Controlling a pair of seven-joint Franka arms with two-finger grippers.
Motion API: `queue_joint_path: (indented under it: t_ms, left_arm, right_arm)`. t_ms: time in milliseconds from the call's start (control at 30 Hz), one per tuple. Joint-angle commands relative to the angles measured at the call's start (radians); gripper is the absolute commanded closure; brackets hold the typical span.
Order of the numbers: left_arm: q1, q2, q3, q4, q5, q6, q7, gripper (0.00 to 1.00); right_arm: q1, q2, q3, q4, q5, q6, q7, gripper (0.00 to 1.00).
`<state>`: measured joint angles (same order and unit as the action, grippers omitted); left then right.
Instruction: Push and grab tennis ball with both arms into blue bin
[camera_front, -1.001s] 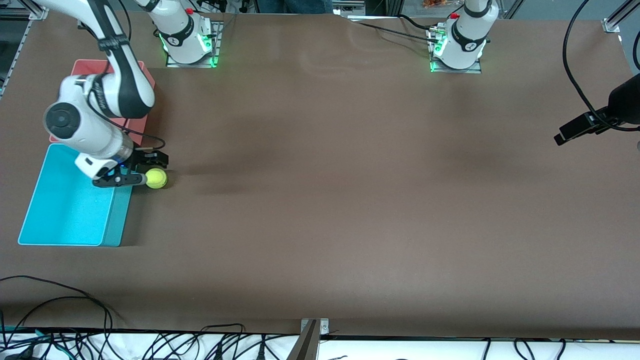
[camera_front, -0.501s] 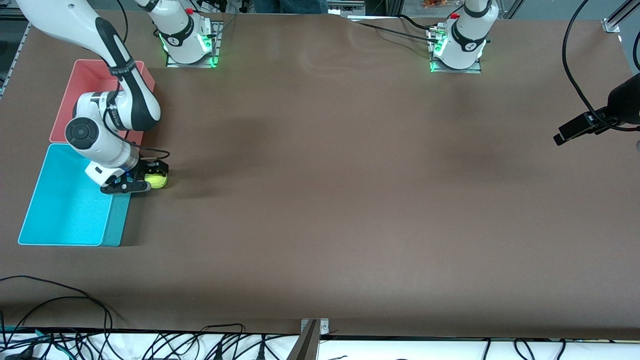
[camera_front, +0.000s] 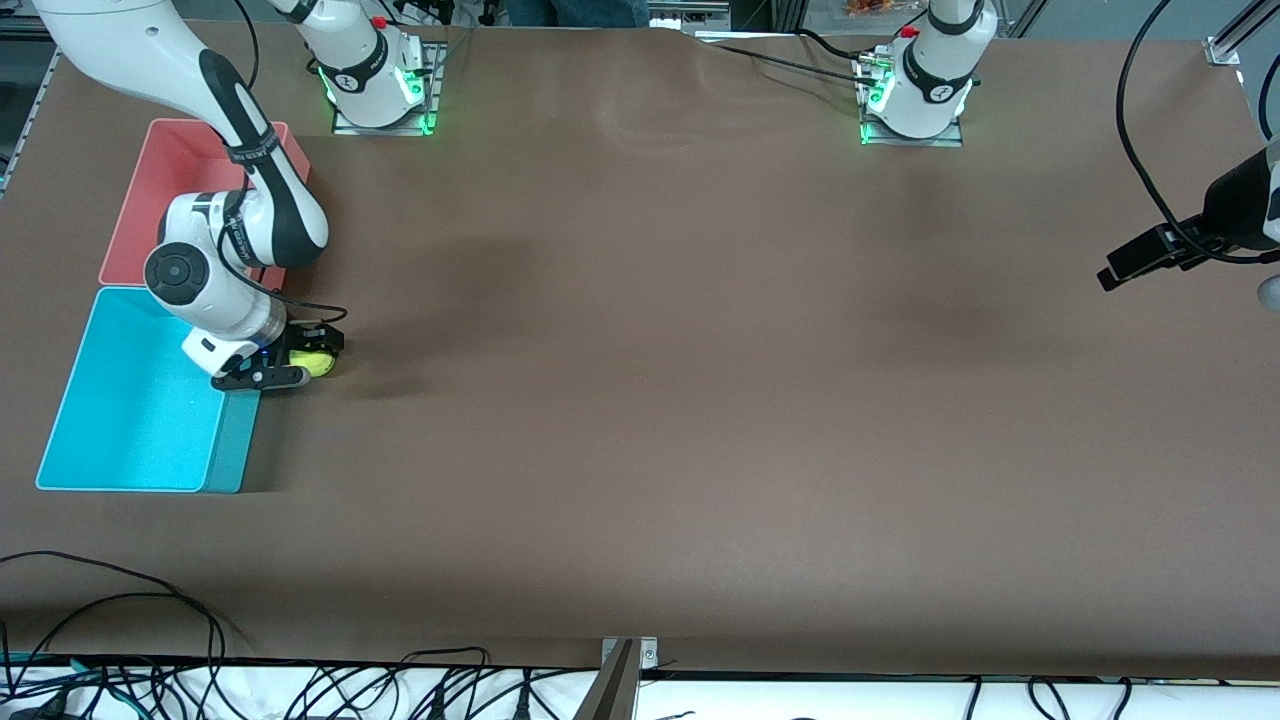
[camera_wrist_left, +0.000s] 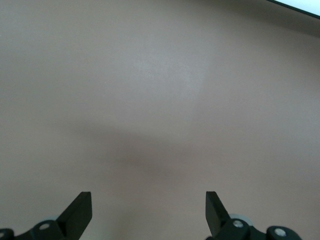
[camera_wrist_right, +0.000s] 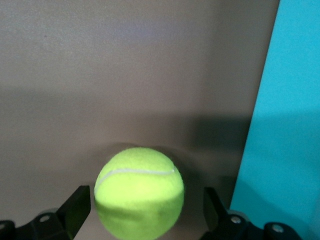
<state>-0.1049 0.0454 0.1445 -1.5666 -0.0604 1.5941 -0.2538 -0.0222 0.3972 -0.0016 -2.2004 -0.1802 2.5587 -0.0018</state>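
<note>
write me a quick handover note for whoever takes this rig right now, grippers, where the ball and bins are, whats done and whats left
Right gripper: open, down at the table, its fingers either side of the tennis ball, not yet closed on it.
Left gripper: open, nothing between its fingers, waiting over bare table at the left arm's end.
Tennis ball: on the table beside the blue bin, just outside its wall, at the right arm's end.
Pink bin: next to the blue bin, farther from the front camera.
Done: ball sits next to the blue bin, right gripper lined up on it.
Left: close on the ball, lift it over the wall, release it in the blue bin.
</note>
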Motion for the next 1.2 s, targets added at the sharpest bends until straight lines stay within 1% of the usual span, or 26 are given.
queue_joint_path:
  t_ms: [0,33,100,167,200,300,334,401,601,668,801,1001,1168]
  left_arm:
    - [-0.010,-0.010,0.010,-0.012,-0.013,0.009,0.021,0.00]
    - [-0.010,-0.010,0.010,-0.012,-0.013,0.009,0.021,0.00]
    - [-0.010,-0.010,0.010,-0.012,-0.012,0.009,0.021,0.00]
    - [-0.010,-0.010,0.010,-0.012,-0.013,0.009,0.021,0.00]
    - [-0.010,-0.010,0.012,-0.012,-0.012,0.009,0.021,0.00]
    - [-0.010,-0.010,0.012,-0.012,-0.012,0.009,0.021,0.00]
    - [-0.010,-0.010,0.012,-0.010,-0.013,0.009,0.021,0.00]
    - [-0.010,-0.009,0.012,-0.010,-0.012,0.009,0.021,0.00]
    - [-0.010,-0.010,0.012,-0.010,-0.012,0.009,0.021,0.00]
    - [-0.010,-0.010,0.012,-0.010,-0.012,0.009,0.021,0.00]
    - [-0.009,-0.010,0.012,-0.010,-0.012,0.009,0.021,0.00]
    - [-0.009,-0.010,0.012,-0.010,-0.012,0.009,0.021,0.00]
    - [-0.009,-0.010,0.012,-0.010,-0.012,0.009,0.021,0.00]
  right_arm:
    - [-0.001,0.029,0.000,-0.009,-0.010,0.067,0.014,0.00]
    - [-0.002,0.029,0.000,-0.007,-0.010,0.067,0.005,0.00]
    - [-0.002,0.032,0.000,-0.009,-0.008,0.067,0.000,0.08]
    - [-0.002,0.034,0.002,-0.010,-0.008,0.066,0.011,0.21]
    - [-0.002,0.034,0.002,-0.009,-0.008,0.066,0.005,0.29]
    - [-0.001,0.035,0.002,-0.005,-0.008,0.040,-0.001,0.50]
    - [-0.001,0.034,0.002,-0.004,-0.010,0.031,-0.001,0.53]
    - [-0.001,0.028,0.002,-0.001,-0.008,0.014,-0.001,0.58]
    - [-0.001,0.005,0.003,0.033,-0.010,-0.051,-0.006,0.58]
    - [-0.001,-0.008,0.003,0.053,-0.010,-0.092,-0.006,0.58]
    - [-0.001,-0.038,0.006,0.122,-0.010,-0.228,-0.006,0.58]
    - [-0.001,-0.040,0.009,0.275,-0.005,-0.461,-0.036,0.58]
    - [-0.001,-0.041,0.002,0.356,-0.004,-0.594,-0.064,0.57]
